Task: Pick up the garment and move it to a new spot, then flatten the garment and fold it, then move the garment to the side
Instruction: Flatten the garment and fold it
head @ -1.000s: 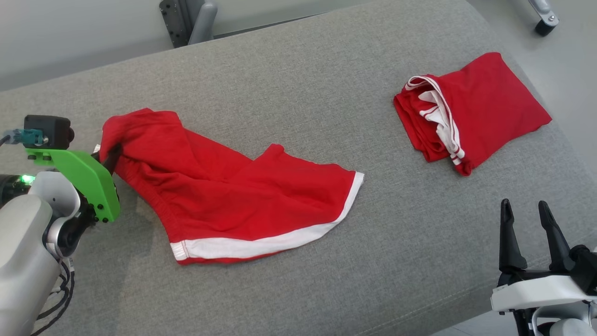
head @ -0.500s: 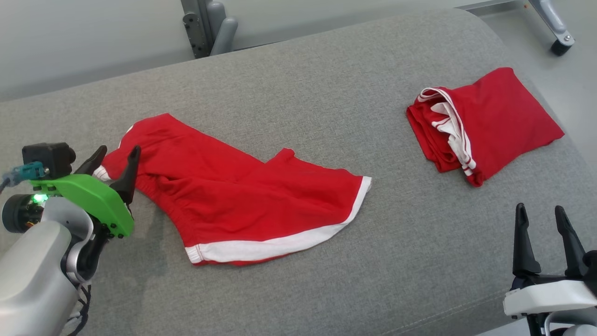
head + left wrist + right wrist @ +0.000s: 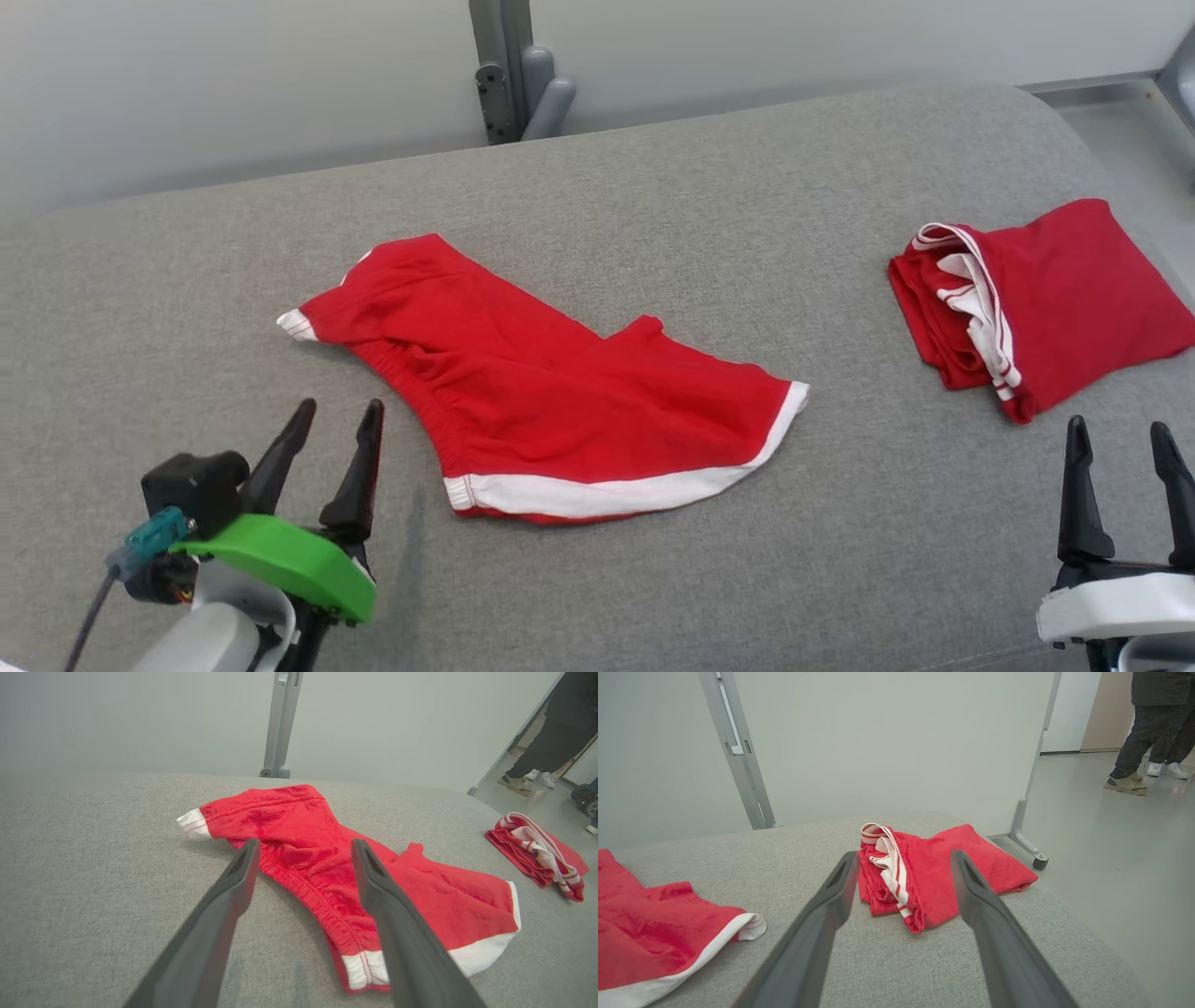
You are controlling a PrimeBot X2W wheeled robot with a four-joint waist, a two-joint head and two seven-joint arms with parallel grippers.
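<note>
The shorts [image 3: 560, 411] lay creased at 1 o'clock from the left tool [image 3: 341, 406]; flattening and folding seemed not done. It and the right tool [image 3: 1119, 425] stood apart, empty.

Matt cloth garment [image 3: 560, 411]; rough woven gry cushion [image 3: 672, 205]

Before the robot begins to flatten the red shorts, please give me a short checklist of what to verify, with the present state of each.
1. The left pincer is open and empty: ok.
2. The right pincer is open and empty: ok.
3. The red shorts lie free on the grey cushion, no pincer touching: ok.
4. The red shorts are flat: not ok, creased, a flap turned over.
5. The folded garment lies apart from them: ok.
6. The person stands away from the cushion: ok.
</note>
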